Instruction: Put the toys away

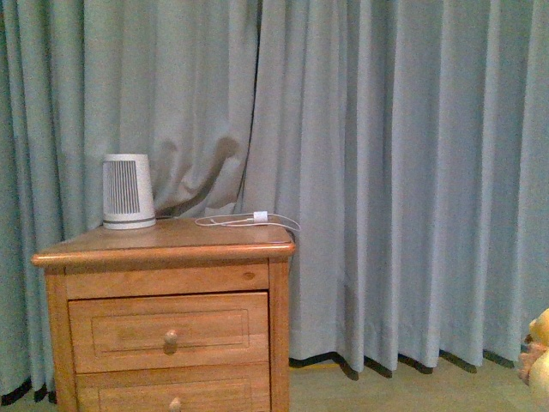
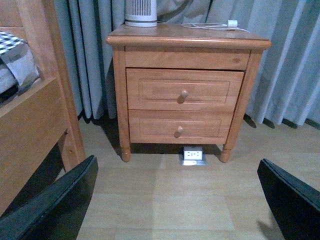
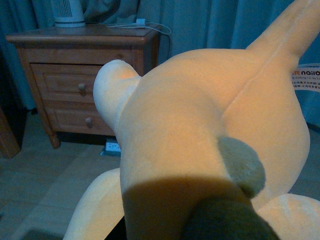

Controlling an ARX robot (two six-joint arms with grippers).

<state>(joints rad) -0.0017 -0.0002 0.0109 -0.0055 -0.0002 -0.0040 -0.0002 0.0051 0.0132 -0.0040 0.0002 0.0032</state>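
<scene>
Crowding the right wrist view, the plush animal [image 3: 200, 125] hides whether the right pincer [image 3: 220, 224] is clamped; left pincer [image 2: 176, 165] gapes apart, facing the nightstand [image 2: 185, 90].

Wooden nightstand [image 1: 171, 276] bears white appliance [image 1: 128, 191]; plush [image 1: 540, 356], perhaps, far-right.

The nightstand [image 1: 167, 249] stands in front of the curtain [image 1: 395, 172]. On its top, a small fan heater [image 1: 128, 191] sits at the back left and a cable with a plug [image 1: 260, 217] lies at the back right. Its front holds 2 drawers, the upper drawer [image 2: 184, 90] over the lower drawer [image 2: 180, 127]. A floor socket [image 2: 193, 154] lies beneath the nightstand. A bed frame [image 2: 35, 125] stands to its left, and the plush animal [image 1: 539, 356] is well to its right.
</scene>
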